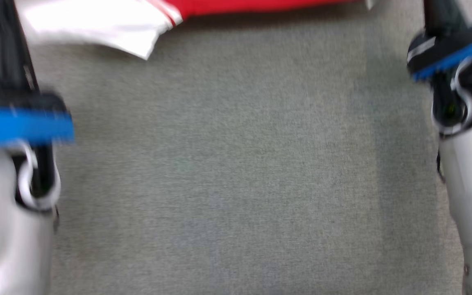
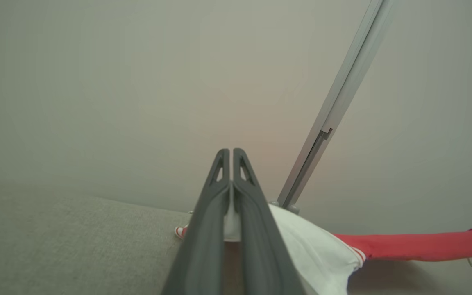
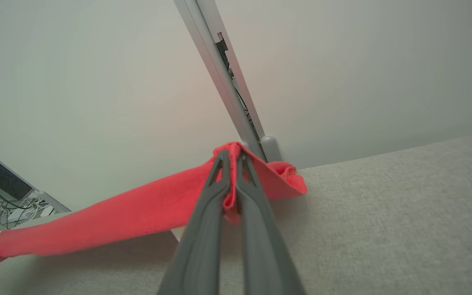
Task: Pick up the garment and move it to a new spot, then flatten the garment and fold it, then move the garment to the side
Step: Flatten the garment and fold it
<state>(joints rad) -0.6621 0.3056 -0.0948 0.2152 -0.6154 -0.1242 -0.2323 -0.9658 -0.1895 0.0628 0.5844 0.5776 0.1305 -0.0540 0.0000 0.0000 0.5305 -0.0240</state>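
**Garment stretched between both grippers, awaiting lay-down**

The robot is holding the red and white cloth garment (image 3: 129, 219) by two ends, so the work is, by my judgement, sitting in the first step, carrying it to a new spot, or at the very start of the flattening.

The left gripper (image 2: 231, 152) is pinching the white sleeve part, with its long dark fingers pressed together and white cloth showing in the slit between them. The right gripper (image 3: 232, 153) is clamping a bunched red edge, which is folding over its fingertips.

Between the two, the red body is hanging as a taut band just above the grey fabric-covered surface (image 1: 228, 172), throwing a shadow beneath it. In the blurred head view the garment is lying along the top edge, ahead of both arms.

The next move is probably calling for both arms to lower together, keeping the tension even, so that the cloth is meeting the surface without wrinkles before either grip is loosened.
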